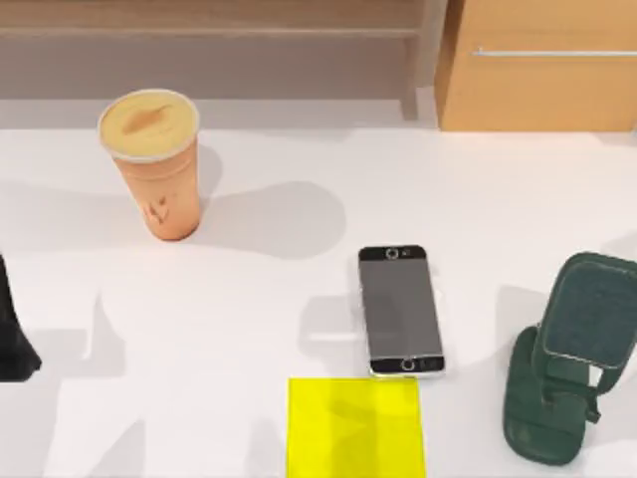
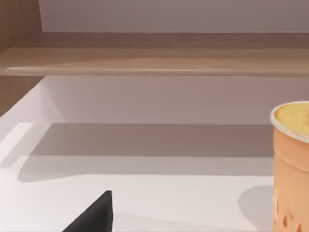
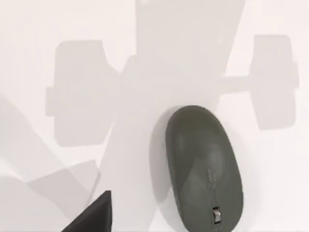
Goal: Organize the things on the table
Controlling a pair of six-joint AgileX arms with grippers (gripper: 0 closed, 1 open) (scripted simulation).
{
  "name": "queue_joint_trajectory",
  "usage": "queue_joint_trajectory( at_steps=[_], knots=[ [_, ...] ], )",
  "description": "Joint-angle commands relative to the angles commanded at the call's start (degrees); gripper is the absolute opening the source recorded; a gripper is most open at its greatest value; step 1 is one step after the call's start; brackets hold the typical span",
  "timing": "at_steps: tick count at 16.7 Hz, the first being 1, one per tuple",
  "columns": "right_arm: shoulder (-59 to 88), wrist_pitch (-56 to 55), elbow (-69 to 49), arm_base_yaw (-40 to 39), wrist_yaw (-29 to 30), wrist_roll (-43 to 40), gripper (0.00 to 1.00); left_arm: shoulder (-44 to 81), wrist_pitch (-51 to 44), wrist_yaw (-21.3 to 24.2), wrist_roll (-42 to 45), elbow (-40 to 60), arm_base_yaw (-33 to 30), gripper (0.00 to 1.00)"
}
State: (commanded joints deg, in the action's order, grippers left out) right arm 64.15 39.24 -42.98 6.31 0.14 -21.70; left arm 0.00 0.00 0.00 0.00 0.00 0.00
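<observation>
An orange paper cup (image 1: 149,164) with a tan lid stands upright at the table's back left. It also rises at the edge of the left wrist view as the cup (image 2: 292,166). A black-screened smartphone (image 1: 400,311) lies flat right of centre on the white table (image 1: 229,329). Seen from above in the right wrist view, a dark grey oval mouse (image 3: 203,166) rests on the white surface. My right gripper (image 3: 94,216) hangs over it, apart from it. My left gripper (image 2: 94,217) is low over the table, left of the cup and not touching it.
A yellow square pad (image 1: 355,426) lies at the front edge, just before the phone. A dark green stand (image 1: 572,358) stands at the right. A tan cabinet (image 1: 537,65) with a metal handle is at the back right. My left arm (image 1: 12,344) sits at the left edge.
</observation>
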Motion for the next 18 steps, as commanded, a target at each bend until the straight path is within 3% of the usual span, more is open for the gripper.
queue_joint_trajectory(
  at_steps=[9,18],
  knots=[
    [30.3,20.8,-22.7,3.3,0.1,-11.7,1.0,0.0,0.0,0.0,0.0,0.0,0.0,1.0],
    [32.4,19.6,-22.0,3.3,0.1,-12.1,1.0,0.0,0.0,0.0,0.0,0.0,0.0,1.0]
  ],
)
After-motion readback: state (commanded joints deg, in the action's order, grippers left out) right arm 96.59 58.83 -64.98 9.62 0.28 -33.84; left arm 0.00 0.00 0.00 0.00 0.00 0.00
